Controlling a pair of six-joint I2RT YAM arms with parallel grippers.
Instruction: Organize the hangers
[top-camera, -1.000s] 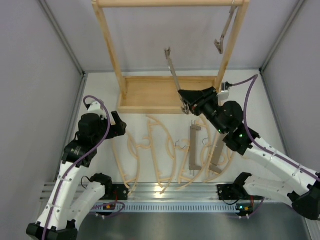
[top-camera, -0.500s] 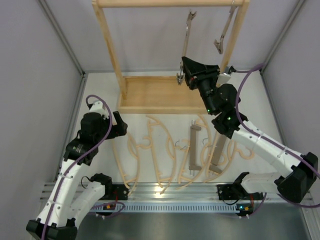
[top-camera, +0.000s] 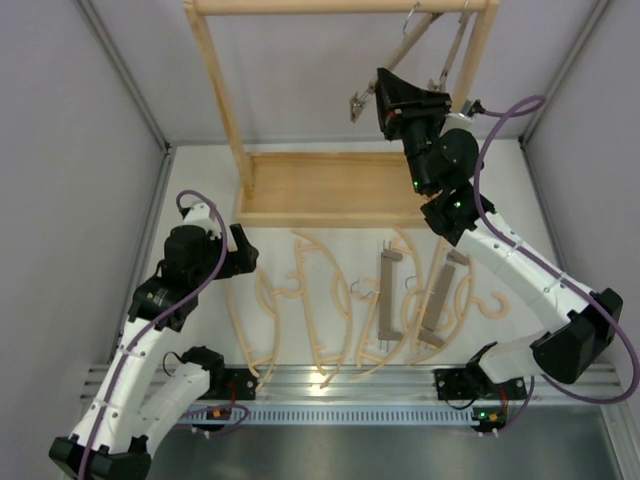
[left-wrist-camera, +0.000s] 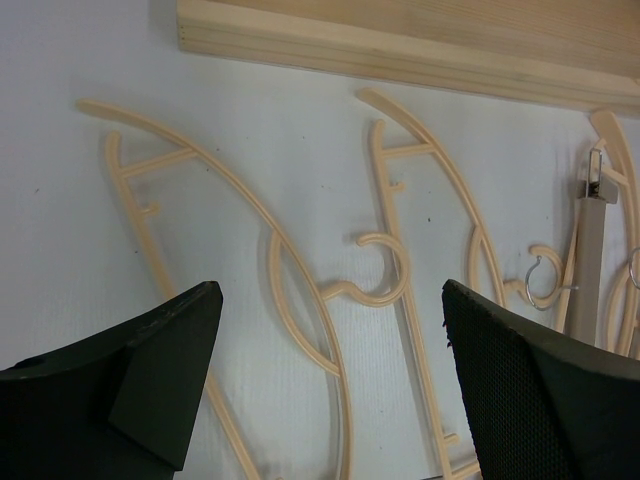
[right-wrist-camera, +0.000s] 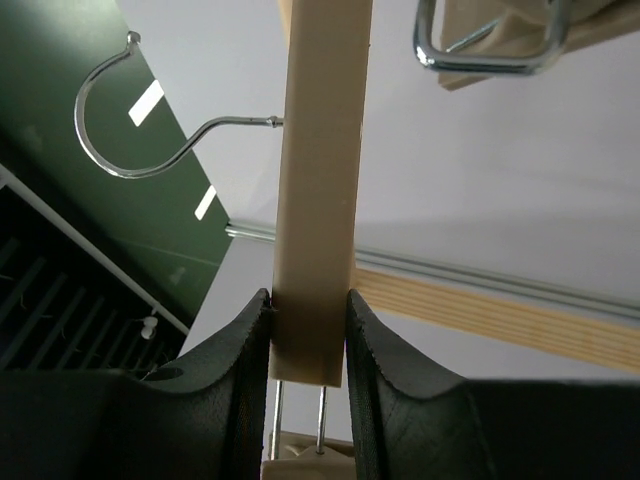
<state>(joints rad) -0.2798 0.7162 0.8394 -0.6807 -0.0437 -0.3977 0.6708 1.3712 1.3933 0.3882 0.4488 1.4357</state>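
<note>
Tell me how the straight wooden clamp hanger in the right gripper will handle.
The straight brown-grey clamp hanger looks rigid: pinched by the right gripper, it shows no sag. With one thin metal hook to hang by, it will probably swing when released.

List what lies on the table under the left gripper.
Below the open left gripper, pale curved hangers lie overlapping on the white table, with a clamp bar off to the right. The black fingers cover the hangers' lower ends.
</note>
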